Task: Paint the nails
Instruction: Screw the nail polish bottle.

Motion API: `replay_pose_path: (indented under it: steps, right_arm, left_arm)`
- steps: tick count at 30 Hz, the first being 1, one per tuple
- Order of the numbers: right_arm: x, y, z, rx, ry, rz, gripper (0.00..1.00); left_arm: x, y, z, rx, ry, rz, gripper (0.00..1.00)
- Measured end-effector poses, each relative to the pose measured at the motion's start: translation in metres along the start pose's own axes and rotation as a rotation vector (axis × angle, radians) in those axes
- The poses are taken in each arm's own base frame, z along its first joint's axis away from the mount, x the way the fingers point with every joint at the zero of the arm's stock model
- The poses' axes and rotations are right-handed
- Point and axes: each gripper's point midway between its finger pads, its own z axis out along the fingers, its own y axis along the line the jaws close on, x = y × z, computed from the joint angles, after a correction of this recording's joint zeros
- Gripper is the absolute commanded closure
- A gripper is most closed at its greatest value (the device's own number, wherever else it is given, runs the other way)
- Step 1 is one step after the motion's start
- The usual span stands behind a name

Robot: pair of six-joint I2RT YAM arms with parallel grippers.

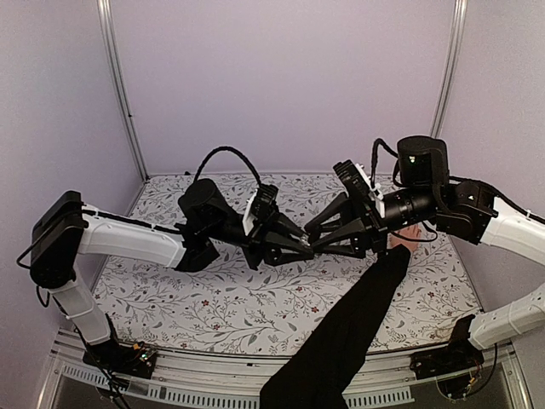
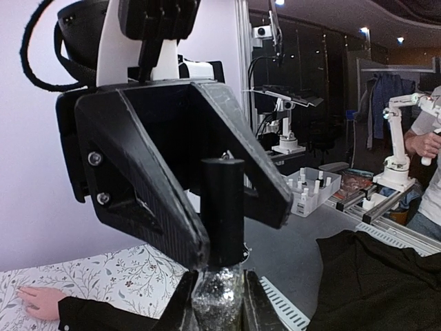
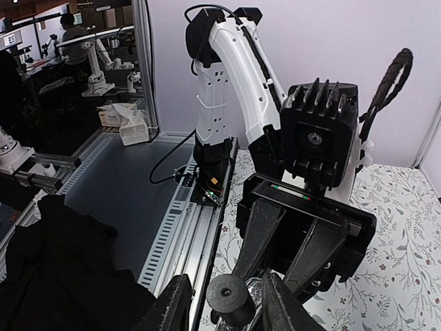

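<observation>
1. The nails (image 2: 23,295) — too small to make out — lie with the person's palm (image 2: 38,302) flat on the bench (image 2: 117,276), lower left of the left wrist view.
2. At that view's bottom centre, our left hand (image 2: 217,314) clamps the glitter bottle (image 2: 217,293).
3. Our right hand (image 3: 227,317) straddles its black cap (image 3: 227,295); still closing, not gripping it yet.
4. We should seat the jaws squarely, then twist about the cap's axis — no tilting.

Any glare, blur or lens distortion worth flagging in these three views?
Top external: even light, no glare, wide lens tilts the frame post. Left wrist: dim lab behind, ceiling lamps as bright spots, glitter polish bottle sharp. Right wrist: sharp, black cap near the bottom edge.
</observation>
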Motion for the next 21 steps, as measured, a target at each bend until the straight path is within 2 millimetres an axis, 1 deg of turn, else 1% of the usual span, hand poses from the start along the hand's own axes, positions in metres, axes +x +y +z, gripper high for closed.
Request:
replay_pose_path:
  steps: [3, 7, 12, 21]
  right_arm:
    - [0.005, 0.001, 0.003, -0.015, 0.014, 0.002, 0.77]
    - [0.007, 0.000, 0.004, -0.016, 0.020, -0.001, 0.84]
    - [0.007, -0.001, 0.004, -0.008, 0.021, -0.027, 0.88]
    - [0.005, -0.010, 0.002, 0.040, 0.024, -0.034, 0.91]
  left_arm:
    - [0.000, -0.001, 0.001, 0.012, -0.001, -0.005, 1.00]
    - [0.003, -0.003, 0.001, 0.026, 0.001, -0.015, 1.00]
    - [0.002, -0.002, 0.001, 0.021, 0.000, -0.025, 1.00]
    - [-0.002, 0.007, 0.000, -0.048, 0.000, 0.011, 1.00]
